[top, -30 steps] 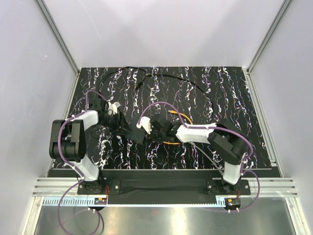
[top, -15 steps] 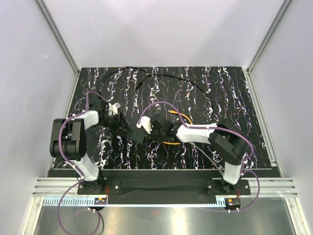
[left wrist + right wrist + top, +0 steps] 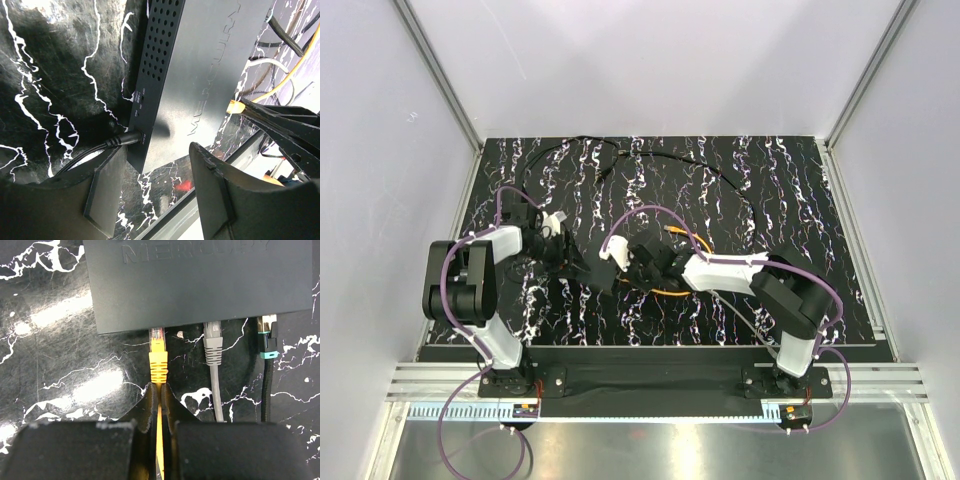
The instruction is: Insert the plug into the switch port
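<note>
High view looking down, wrist views close, facing opposite edges of black box point(image 3: 200, 280)

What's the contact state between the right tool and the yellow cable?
Touching. The right wrist view shows the right tool's fingers pinched shut on the yellow cable just behind its plug, no gap.

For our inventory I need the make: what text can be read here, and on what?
"MERCURY": embossed on the switch top, clearest in the left wrist view; partly cut off in the right wrist view.
Small white labels on its thin edge: too small to read.
No other text.
</note>
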`<control>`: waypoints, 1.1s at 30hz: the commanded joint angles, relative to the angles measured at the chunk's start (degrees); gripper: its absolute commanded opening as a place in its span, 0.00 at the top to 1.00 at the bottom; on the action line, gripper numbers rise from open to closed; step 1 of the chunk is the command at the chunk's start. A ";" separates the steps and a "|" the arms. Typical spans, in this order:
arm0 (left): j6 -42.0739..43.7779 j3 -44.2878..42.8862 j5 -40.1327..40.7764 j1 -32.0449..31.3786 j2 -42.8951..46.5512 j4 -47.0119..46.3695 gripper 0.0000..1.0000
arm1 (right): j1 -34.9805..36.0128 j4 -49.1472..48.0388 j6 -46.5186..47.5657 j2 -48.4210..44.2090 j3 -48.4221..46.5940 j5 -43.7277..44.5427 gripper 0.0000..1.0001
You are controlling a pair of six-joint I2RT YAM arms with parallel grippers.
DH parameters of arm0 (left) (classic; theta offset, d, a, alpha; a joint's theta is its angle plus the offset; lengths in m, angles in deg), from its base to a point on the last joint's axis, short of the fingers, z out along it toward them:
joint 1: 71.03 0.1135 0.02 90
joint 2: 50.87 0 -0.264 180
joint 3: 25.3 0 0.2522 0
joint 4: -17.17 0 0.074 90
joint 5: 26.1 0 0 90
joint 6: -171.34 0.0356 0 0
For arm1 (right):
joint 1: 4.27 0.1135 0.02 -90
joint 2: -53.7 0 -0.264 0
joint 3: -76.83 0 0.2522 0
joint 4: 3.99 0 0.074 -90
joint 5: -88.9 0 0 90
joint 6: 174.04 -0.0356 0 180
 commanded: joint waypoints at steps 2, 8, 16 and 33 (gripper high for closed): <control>-0.31 0.01 -0.36 -0.06 -1.40 -1.51 0.43 | 0.69 -11.11 -1.46 0.49 0.46 -2.17 1.00; -0.40 0.10 -1.33 -0.06 -3.42 -1.69 0.46 | 0.69 -17.79 -1.64 2.78 1.52 -1.46 1.00; 1.44 -0.07 -1.51 -1.90 -3.95 -1.16 0.51 | 0.87 -19.73 -0.94 3.84 -0.32 -3.39 1.00; 8.39 -5.35 2.27 -8.23 -5.09 4.20 0.56 | 1.05 -12.71 11.63 4.36 -4.37 -8.14 1.00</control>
